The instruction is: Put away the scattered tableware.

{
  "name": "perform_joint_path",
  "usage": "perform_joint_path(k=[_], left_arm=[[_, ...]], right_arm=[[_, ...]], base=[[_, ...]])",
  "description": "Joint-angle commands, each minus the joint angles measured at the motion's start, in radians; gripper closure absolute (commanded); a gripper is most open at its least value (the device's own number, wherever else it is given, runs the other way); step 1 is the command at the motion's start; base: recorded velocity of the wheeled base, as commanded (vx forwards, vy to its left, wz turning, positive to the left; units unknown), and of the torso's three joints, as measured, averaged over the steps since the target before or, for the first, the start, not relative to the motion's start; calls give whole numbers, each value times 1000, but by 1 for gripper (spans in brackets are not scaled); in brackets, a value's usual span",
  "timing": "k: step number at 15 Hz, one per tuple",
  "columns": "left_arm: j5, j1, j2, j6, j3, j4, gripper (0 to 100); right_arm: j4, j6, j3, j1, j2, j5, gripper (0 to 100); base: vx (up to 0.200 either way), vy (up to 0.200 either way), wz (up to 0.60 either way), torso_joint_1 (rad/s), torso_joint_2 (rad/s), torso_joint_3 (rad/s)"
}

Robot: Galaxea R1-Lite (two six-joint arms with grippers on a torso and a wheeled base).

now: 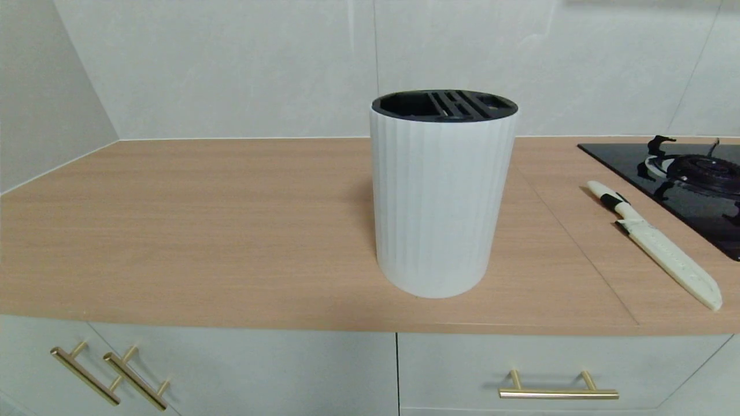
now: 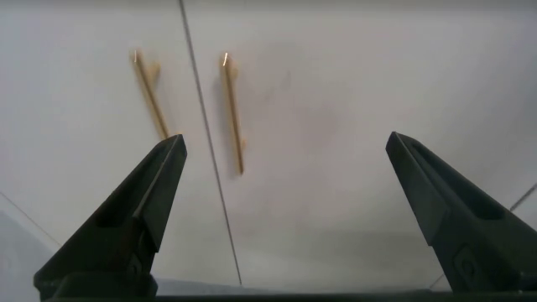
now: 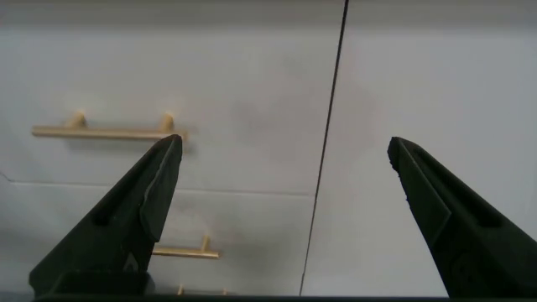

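Head view: upright holder point(image 1: 442, 202), black slotted insert point(image 1: 457, 105); knife point(image 1: 656, 245) apart.

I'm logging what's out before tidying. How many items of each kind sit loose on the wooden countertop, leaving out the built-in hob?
Knife holder: 1
Knife: 1
Total: 2
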State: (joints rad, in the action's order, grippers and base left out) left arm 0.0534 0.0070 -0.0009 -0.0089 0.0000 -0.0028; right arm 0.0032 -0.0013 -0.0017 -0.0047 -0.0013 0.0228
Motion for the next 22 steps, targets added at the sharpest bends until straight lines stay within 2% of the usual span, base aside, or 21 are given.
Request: perform_joint_path(k=[1,11,22], left_arm=[[-1,1,1,0,0,0,0],[0,1,1,0,0,-2,0],[0,1,1,0,0,-2,0]], right_arm=[[0,0,0,0,1,0,0],[0,0,0,0,1,0,0],[0,0,0,0,1,0,0]], base=[[0,0,0,183,-471,-300],[0,0,0,201,-485,-291],[0,0,0,258,-559,-303]])
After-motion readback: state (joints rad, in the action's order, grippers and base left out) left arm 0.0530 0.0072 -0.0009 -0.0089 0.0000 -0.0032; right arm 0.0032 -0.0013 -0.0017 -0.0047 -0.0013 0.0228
